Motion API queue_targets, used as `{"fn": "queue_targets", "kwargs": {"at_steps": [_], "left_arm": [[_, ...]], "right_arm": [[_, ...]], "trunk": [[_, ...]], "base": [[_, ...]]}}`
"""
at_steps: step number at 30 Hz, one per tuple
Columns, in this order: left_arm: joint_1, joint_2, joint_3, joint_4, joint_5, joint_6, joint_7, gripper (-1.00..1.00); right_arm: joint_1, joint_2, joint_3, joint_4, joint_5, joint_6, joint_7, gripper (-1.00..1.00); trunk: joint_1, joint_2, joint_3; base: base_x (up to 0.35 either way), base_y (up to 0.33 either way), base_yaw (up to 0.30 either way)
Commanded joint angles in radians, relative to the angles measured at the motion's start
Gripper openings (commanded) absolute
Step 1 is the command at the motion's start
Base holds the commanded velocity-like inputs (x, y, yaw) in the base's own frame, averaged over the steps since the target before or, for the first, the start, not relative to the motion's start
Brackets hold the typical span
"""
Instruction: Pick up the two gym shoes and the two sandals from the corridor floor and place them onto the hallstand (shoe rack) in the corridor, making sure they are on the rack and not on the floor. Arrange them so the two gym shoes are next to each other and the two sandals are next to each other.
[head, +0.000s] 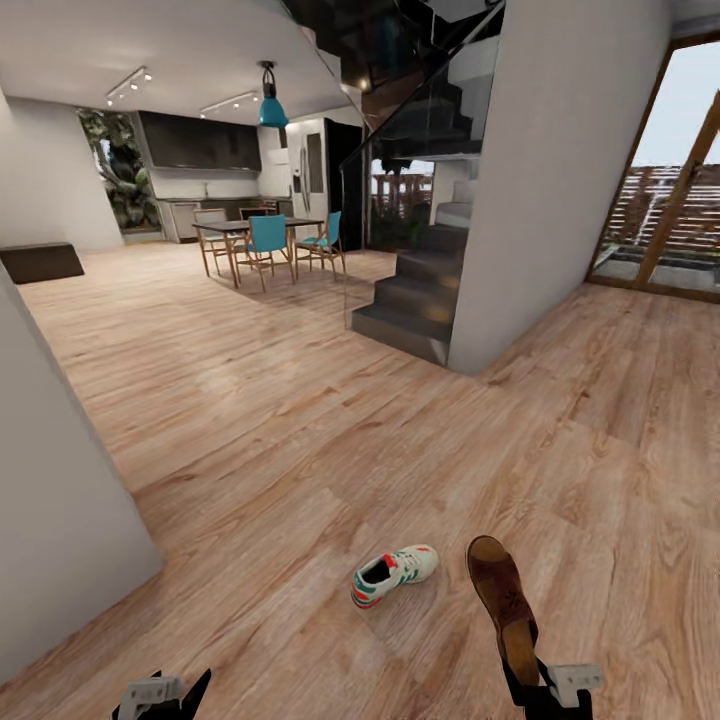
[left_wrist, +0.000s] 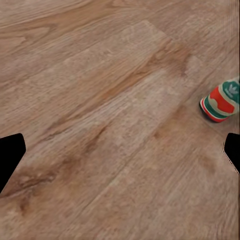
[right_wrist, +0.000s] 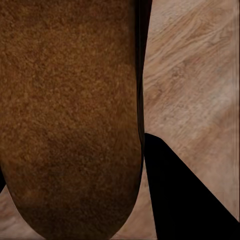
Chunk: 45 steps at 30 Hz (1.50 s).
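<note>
Where the robot looks out from its head, a wide wood floor (head: 300, 420) runs across a big open room. Far back stands a table (head: 255, 228) with blue chairs (head: 268, 238) under a blue hanging lamp (head: 272, 105). Dark stairs (head: 415, 290) climb beside a tall pale wall (head: 550, 180), and a big window (head: 665, 200) shows sky and a fence at the right. Another pale wall (head: 50, 480) stands close on the left.

One gym shoe (head: 393, 574) lies on the floor, low in the head view and a little right of the middle. It is cream with green stripes and a red heel. It sits between the two grippers, nearer the right one, and touches neither.

The right gripper (head: 545, 690) sits at the bottom edge of the head view. It holds a brown sandal (head: 503, 600) by one end, and the sandal points forward and away from the robot, up off the floor, just beside the gym shoe. Seen from the right wrist, the brown sandal (right_wrist: 70, 115) is very close, with one black finger (right_wrist: 180, 195) beside it.

The left gripper (head: 160, 695) is low at the bottom left, well apart from the shoe. Its two black fingers (left_wrist: 10, 155) are spread wide with nothing between them but floor. From the left wrist, the shoe's red heel (left_wrist: 221, 102) peeks in at one edge.
</note>
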Motion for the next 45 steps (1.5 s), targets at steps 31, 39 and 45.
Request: {"fn": "queue_targets", "kwargs": {"at_steps": [31, 39, 45], "left_arm": [[0.0, 0.0, 0.001, 0.001, 0.002, -0.001, -0.015, 1.0], [0.0, 0.0, 0.002, 0.001, 0.002, -0.001, -0.015, 1.0], [0.0, 0.0, 0.003, 0.001, 0.003, -0.001, -0.015, 1.0]], "right_arm": [[-0.001, -0.001, 0.007, 0.003, -0.015, -0.002, 0.005, -1.0], [-0.001, -0.001, 0.007, 0.003, -0.015, -0.002, 0.005, -1.0], [-0.001, -0.001, 0.007, 0.003, -0.015, -0.002, 0.005, -1.0]], "trunk": [[0.0, 0.0, -0.015], [0.0, 0.0, -0.019], [0.0, 0.0, -0.022]], "base": [[-0.055, 0.249, -0.287], [-0.006, 0.012, -0.287], [0.0, 0.0, -0.287]]}}
